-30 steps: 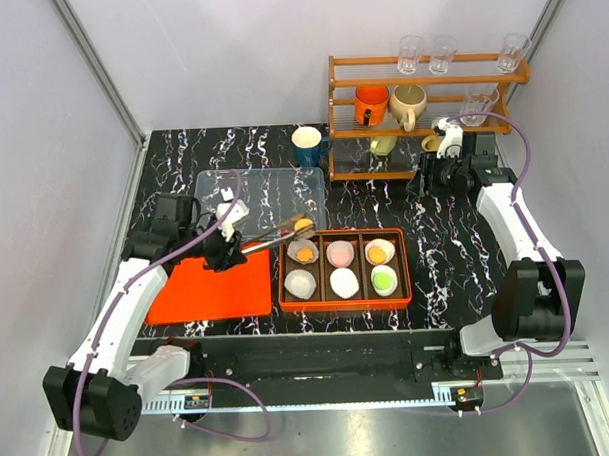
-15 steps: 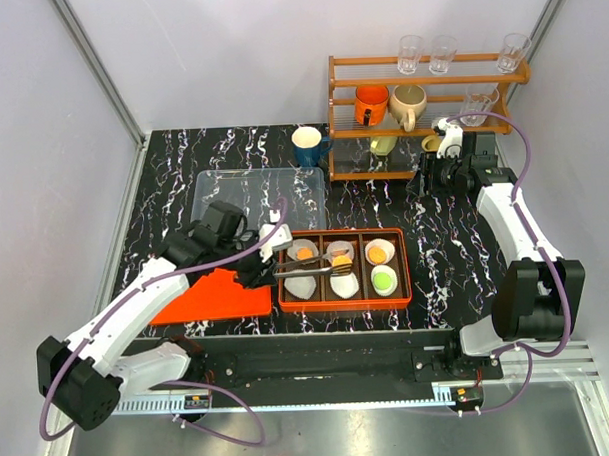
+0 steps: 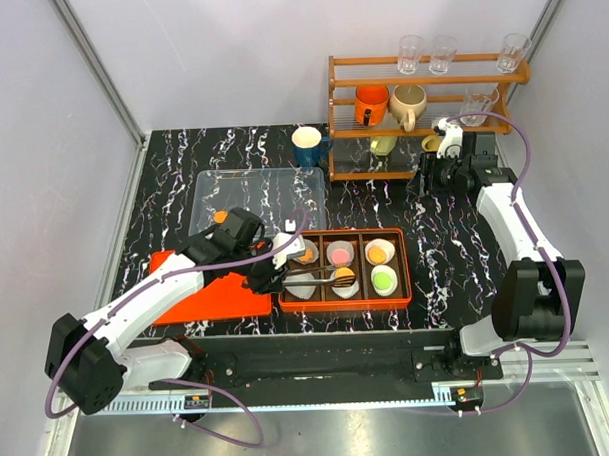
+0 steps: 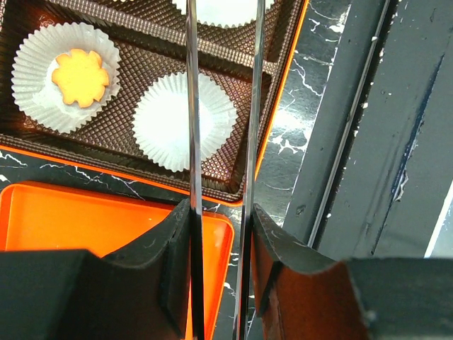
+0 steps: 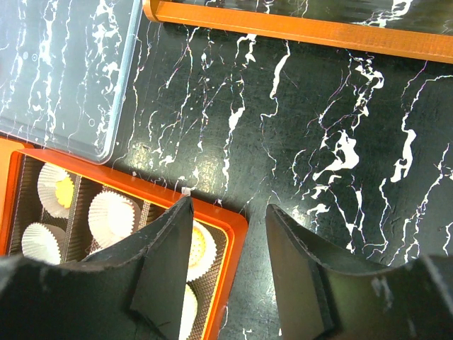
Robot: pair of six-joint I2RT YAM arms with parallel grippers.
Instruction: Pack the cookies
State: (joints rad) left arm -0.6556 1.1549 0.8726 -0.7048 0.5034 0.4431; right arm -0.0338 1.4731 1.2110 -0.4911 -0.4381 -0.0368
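Observation:
An orange box (image 3: 397, 285) holds white paper liners. Cookies lie in them: orange (image 3: 307, 254) at back left, pink (image 3: 337, 254) at back middle, orange (image 3: 377, 252) at back right, green (image 3: 384, 279) at front right. My left gripper (image 3: 268, 276) (image 4: 220, 212) is shut on metal tongs (image 3: 314, 276) (image 4: 192, 106). Another orange cookie (image 3: 343, 277) sits at the tongs' tips over the front-middle liner. The wrist view cuts off the tips and shows an empty liner (image 4: 163, 120) under the blades. My right gripper (image 3: 430, 174) (image 5: 228, 212) hangs open and empty above the box's back right corner (image 5: 230, 228).
A flat orange tray (image 3: 202, 297) lies left of the box, under my left arm. A clear plastic lid (image 3: 258, 188) (image 5: 64, 64) lies behind the box. A blue mug (image 3: 308, 146) and a wooden rack (image 3: 424, 82) with mugs and glasses stand at the back right.
My left arm swung the tongs with the orange cookie from beside the clear lid rightward and forward, down to the box's front-middle liner. The right arm has not moved.

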